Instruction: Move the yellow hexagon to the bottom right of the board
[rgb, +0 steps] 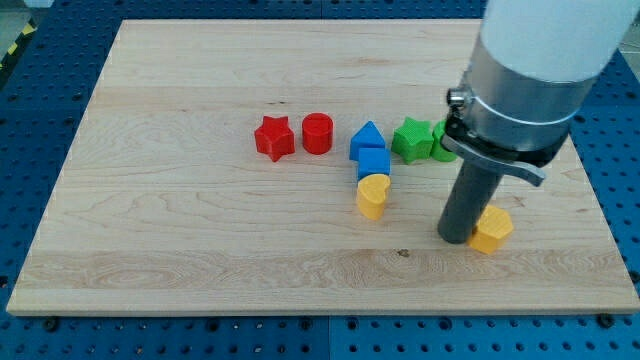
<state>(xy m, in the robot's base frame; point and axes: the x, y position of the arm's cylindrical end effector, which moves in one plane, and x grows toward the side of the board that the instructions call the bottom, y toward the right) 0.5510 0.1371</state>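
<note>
The yellow hexagon (493, 230) lies on the wooden board (200, 240) toward the view's lower right. My tip (458, 238) stands right against the hexagon's left side, touching it. A yellow heart-shaped block (372, 196) lies to the left of the tip, near the board's middle.
A blue triangle-like block (368, 139) sits above a blue cube (374, 162), just above the yellow heart. A red star (274, 137) and a red cylinder (317, 133) lie further left. A green star (411, 138) and a second green block (443, 143), partly hidden by the arm, lie above the tip.
</note>
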